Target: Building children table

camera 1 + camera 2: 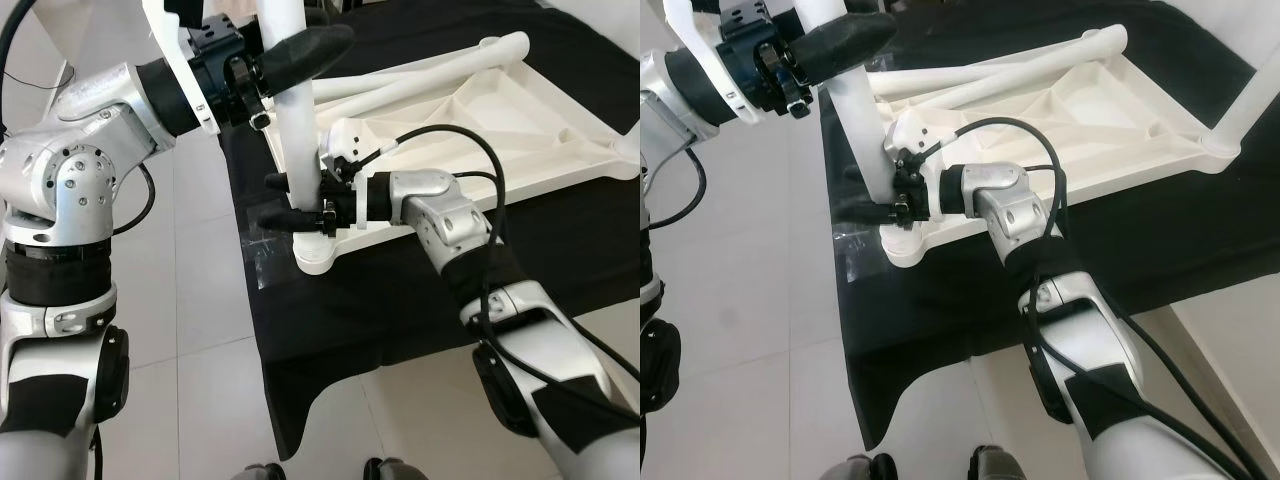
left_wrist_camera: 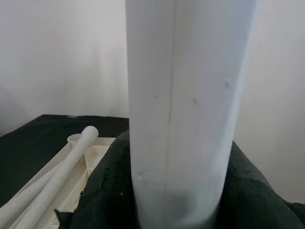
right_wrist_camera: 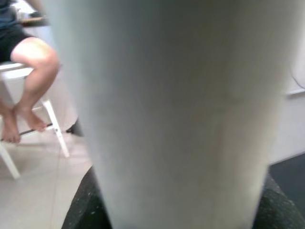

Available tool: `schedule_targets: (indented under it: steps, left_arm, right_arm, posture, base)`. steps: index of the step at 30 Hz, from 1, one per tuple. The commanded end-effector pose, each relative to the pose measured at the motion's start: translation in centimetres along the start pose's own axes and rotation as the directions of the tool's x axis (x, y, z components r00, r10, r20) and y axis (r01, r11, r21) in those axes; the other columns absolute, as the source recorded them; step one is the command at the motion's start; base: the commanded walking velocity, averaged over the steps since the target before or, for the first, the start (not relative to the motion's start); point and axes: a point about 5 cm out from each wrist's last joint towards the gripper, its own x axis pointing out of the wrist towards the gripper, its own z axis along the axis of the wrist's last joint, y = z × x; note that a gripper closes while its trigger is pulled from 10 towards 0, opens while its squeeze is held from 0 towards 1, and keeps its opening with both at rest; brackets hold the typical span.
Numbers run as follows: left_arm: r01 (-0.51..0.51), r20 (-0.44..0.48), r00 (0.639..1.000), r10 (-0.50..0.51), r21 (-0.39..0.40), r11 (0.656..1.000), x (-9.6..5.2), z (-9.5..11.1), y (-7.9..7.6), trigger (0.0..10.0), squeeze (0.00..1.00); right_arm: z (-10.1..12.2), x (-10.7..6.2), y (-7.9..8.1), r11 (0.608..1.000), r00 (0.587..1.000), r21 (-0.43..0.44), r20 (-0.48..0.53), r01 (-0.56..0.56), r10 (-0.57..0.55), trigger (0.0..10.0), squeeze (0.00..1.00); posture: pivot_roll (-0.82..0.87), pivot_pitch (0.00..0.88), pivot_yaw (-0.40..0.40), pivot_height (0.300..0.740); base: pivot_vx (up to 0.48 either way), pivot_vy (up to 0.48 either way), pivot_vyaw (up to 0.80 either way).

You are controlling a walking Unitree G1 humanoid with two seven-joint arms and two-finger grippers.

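Black cloth [image 1: 420,300] covers the table under the upturned white tabletop [image 1: 480,130]. Its upright white leg [image 1: 297,140] stands in the near corner socket; my left gripper [image 1: 300,55] clamps it high, my right gripper [image 1: 290,200] low.

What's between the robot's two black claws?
A white table leg, standing upright in the tabletop's corner socket. The left gripper clamps it high, the right gripper low; the left eye view shows it.

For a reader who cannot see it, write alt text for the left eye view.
Both pincers grip an upright white leg seated in a corner socket of an upturned white tabletop on black cloth: the left pincer high, the right pincer near the base. Loose legs lie on the tabletop.
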Motion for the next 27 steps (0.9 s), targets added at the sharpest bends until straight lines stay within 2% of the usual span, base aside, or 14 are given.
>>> schedule_targets:
  steps: [1,6,7,9,10,11,12,15,16,17,18,20,24,27]
  left_arm:
    - [0.093,-0.043,0.994,-0.097,-0.087,0.992,0.9,-1.8,-1.3,0.0,0.00]
    - [0.086,-0.037,0.995,-0.090,-0.090,0.992,0.8,-1.9,-1.2,0.0,0.04]
    - [0.077,-0.038,0.996,-0.081,-0.090,0.993,0.8,-1.9,-1.1,3.5,1.00]
    - [0.077,-0.038,0.996,-0.081,-0.090,0.993,0.8,-1.9,-1.1,3.5,1.00]
    - [0.043,-0.038,0.998,-0.047,-0.092,0.995,0.7,-1.9,-0.8,10.0,1.00]
    - [0.019,-0.037,0.999,-0.023,-0.093,0.995,0.7,-1.9,-0.6,10.0,1.00]
    - [-0.011,-0.035,0.999,0.008,-0.101,0.995,0.6,-1.7,-0.4,10.0,0.00]
    - [-0.030,-0.032,0.999,0.026,-0.106,0.994,0.6,-1.6,-0.3,10.0,0.00]
    - [-0.067,-0.038,0.997,0.063,-0.110,0.992,0.3,-1.6,0.1,10.0,0.00]
    - [-0.092,-0.051,0.995,0.087,-0.112,0.989,0.1,-1.6,0.5,10.0,0.00]
    - [-0.092,-0.051,0.995,0.087,-0.112,0.989,0.1,-1.6,0.5,10.0,0.00]
    - [-0.113,-0.072,0.992,0.105,-0.114,0.987,-0.2,-1.8,0.8,10.0,0.00]
    - [-0.095,-0.093,0.992,0.085,-0.109,0.989,-0.1,-2.1,0.6,10.0,0.00]
    - [-0.091,-0.095,0.992,0.081,-0.106,0.990,-0.1,-2.1,0.6,10.0,0.00]
  right_arm:
    - [0.2,1.6,0.6,0.997,0.997,-0.002,-0.003,-0.081,0.081,0.0,0.00]
    - [-0.3,1.6,0.4,0.998,0.998,0.001,-0.024,-0.061,0.061,0.0,0.00]
    - [-0.5,1.6,0.2,1.000,0.999,0.002,-0.029,-0.016,0.016,0.0,0.00]
    - [-0.5,1.6,0.2,1.000,0.999,0.002,-0.029,-0.016,0.016,0.0,0.00]
    - [-0.9,1.6,-0.1,0.998,0.998,0.009,-0.037,0.056,-0.056,0.0,0.00]
    - [-1.2,1.6,-0.3,0.994,0.994,0.013,-0.042,0.105,-0.105,0.0,0.00]
    - [-2.7,1.6,-0.2,0.971,0.968,0.034,-0.093,0.237,-0.233,0.0,0.00]
    - [-3.7,1.6,0.0,0.946,0.940,0.041,-0.132,0.323,-0.315,0.0,0.00]
    - [-6.3,3.1,2.8,0.870,0.870,0.116,-0.196,0.479,-0.452,0.0,0.00]
    - [-7.1,3.8,5.5,0.795,0.794,0.115,-0.230,0.596,-0.562,0.0,0.00]
    - [-7.1,3.8,5.5,0.795,0.794,0.115,-0.230,0.596,-0.562,0.0,0.00]
    - [-6.9,3.5,7.6,0.675,0.681,0.122,-0.240,0.728,-0.692,0.0,0.00]
    - [-6.9,3.6,6.7,0.637,0.650,0.133,-0.216,0.759,-0.729,0.0,0.00]
    - [-6.9,3.8,6.5,0.638,0.651,0.133,-0.211,0.758,-0.729,0.0,0.00]
  posture:
    - [0.04,0.212,0.044,0.740]
    - [0.03,0.211,0.045,0.740]
    - [0.03,0.210,0.042,0.740]
    - [0.03,0.210,0.042,0.740]
    - [0.03,0.211,0.036,0.740]
    - [0.02,0.211,0.032,0.740]
    - [0.02,0.214,0.009,0.740]
    - [0.02,0.215,0.007,0.740]
    - [0.03,0.215,0.015,0.740]
    - [0.05,0.227,0.020,0.740]
    - [0.05,0.227,0.020,0.740]
    - [0.05,0.222,0.028,0.740]
    - [0.04,0.209,0.031,0.740]
    - [0.04,0.209,0.031,0.740]
  base:
    - [0.000,0.000,0.00]
    - [0.000,0.000,0.00]
    - [0.000,0.000,0.00]
    - [0.000,0.000,0.00]
    - [0.000,0.000,0.00]
    - [0.000,0.000,0.00]
    - [0.000,0.000,0.00]
    - [0.000,0.000,0.00]
    - [0.000,0.000,0.00]
    - [0.000,0.000,0.00]
    - [0.000,0.000,0.00]
    - [0.000,0.000,0.00]
    - [0.000,0.000,0.00]
    - [0.000,0.000,0.00]
